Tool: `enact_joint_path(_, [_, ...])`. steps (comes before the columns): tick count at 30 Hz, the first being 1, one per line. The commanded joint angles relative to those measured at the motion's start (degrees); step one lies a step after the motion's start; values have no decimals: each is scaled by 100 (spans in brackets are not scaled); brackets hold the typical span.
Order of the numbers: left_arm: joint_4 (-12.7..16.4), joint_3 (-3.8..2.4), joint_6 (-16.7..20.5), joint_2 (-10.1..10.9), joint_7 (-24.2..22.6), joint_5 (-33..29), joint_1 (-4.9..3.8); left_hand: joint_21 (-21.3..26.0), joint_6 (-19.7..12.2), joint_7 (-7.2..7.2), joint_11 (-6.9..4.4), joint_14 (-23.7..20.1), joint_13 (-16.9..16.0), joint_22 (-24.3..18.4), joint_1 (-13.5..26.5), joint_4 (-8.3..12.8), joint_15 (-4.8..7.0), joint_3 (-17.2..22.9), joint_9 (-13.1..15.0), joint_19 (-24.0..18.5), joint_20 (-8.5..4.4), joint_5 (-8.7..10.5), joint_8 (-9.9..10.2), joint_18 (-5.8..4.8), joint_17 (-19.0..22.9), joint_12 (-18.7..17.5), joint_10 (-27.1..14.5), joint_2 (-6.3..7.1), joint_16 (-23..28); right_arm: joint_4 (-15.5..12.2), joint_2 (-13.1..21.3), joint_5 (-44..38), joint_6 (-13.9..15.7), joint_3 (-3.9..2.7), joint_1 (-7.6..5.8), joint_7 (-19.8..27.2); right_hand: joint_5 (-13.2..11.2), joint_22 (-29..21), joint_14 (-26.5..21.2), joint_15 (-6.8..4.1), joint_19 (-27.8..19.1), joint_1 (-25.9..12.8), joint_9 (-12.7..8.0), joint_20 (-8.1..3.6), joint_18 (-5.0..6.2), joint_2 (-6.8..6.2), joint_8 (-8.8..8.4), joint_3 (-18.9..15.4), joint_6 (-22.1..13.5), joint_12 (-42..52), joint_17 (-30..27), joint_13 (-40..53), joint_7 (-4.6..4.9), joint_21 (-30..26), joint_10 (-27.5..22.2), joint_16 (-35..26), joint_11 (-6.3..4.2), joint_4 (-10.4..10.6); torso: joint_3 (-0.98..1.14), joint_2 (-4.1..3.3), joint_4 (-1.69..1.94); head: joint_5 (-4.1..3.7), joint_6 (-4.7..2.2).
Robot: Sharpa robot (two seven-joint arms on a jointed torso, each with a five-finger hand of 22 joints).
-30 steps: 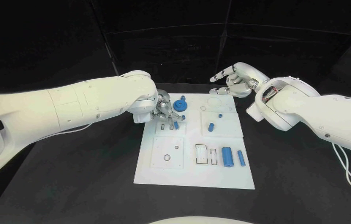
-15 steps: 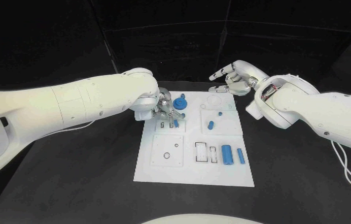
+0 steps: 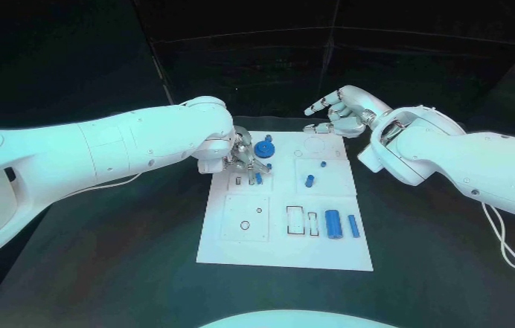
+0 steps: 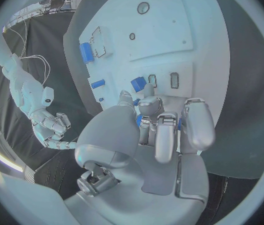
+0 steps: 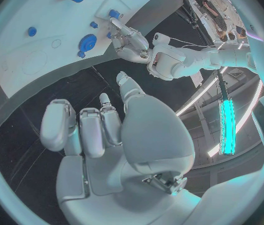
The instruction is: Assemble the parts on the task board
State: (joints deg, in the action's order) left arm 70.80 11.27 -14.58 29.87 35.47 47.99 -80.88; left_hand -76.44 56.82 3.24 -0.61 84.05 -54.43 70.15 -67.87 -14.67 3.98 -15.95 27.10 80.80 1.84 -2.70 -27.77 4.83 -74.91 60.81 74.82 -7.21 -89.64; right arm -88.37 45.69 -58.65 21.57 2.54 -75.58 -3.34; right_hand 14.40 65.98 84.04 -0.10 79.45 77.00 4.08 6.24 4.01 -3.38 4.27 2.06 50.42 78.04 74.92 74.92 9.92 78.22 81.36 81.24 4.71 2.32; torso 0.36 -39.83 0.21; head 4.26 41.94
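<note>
While the two arms reach in from either side, each view reads as follows.

Head view, task board (image 3: 288, 250): white plate at centre of the black surface (image 3: 107, 268).
Head view, left robot hand (image 3: 242, 163): over the board's upper left part, fingers bunched downward near a small blue part (image 3: 257, 178) at the slots there.
Head view, blue gear (image 3: 265, 149): just right of that hand, near the board's top edge.
Head view, right robot hand (image 3: 338, 112): beyond the board's top right corner, fingers curled, holding nothing.
Head view, blue cylinder (image 3: 334, 225): lower right of the board, well apart from both hands.
Left wrist view, left robot hand (image 4: 160, 127): fingertips near a blue piece on the board (image 4: 188, 40).
Right wrist view, right robot hand (image 5: 101, 127): fingers curled in, empty, off the board's edge.
</note>
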Motion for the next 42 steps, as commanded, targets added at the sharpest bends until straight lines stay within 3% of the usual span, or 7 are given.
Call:
enact_joint_path(1, [-23,-1,-125,-22,43,72,-10,-35,-48,-2,-32,595,-6,7,-59,39,43,2,11,13,6,-7,-42,-55,-1509,28,-15,-12,-36,3,-19,-20,-36,-5,-11,22,19,-5,323,-3,9,19,5,-27,72,1,28,-36,-45,-37,165,390,-15,-20,1,24,-17,4,1,3,1,0,12])
enact_joint_path(31, [-128,2,-291,-147,60,76,6,-57,-98,-6,-35,595,-31,48,-177,174,44,30,120,13,6,-7,-126,-59,-1509,50,-5,-15,-36,42,-66,-20,-42,-4,-10,23,28,-99,322,-3,-27,24,6,-30,90,6,33,-49,-44,-82,162,349,-16,-71,-30,22,-17,14,3,5,1,-28,53])
enact_joint_path(36, [-135,10,-304,-157,61,76,11,-61,-113,-6,-36,595,-35,56,-208,212,44,42,146,12,6,-7,-144,-60,-1509,53,-2,-21,-36,75,-75,49,33,-4,-10,93,57,-1293,302,-29,-549,130,31,-63,303,46,141,-89,43,-849,106,-313,-51,-814,-584,-18,-47,46,2,4,1,-32,55])
enact_joint_path(39, [-138,16,-304,-159,61,76,12,-61,-120,-6,-36,595,-33,59,-225,232,44,51,159,11,6,-8,-153,-60,-1509,51,-3,-27,-36,96,-80,113,67,-4,-10,135,40,-2766,229,-33,-1202,210,36,-76,546,66,213,-104,54,-1903,-67,-1225,-65,-1860,-1305,-146,-49,80,1,8,3,-33,56])
enact_joint_path(42, [-140,20,-304,-161,62,76,13,-62,-122,-6,-36,595,-35,60,-230,238,44,54,163,11,6,-7,-156,-60,-1509,53,-2,-29,-36,112,-84,163,118,-4,-10,177,36,-3607,180,-42,-1368,292,28,-77,643,56,274,-138,0,-2615,-158,-1935,-66,-2610,-1654,-216,-50,134,0,4,6,-34,59])
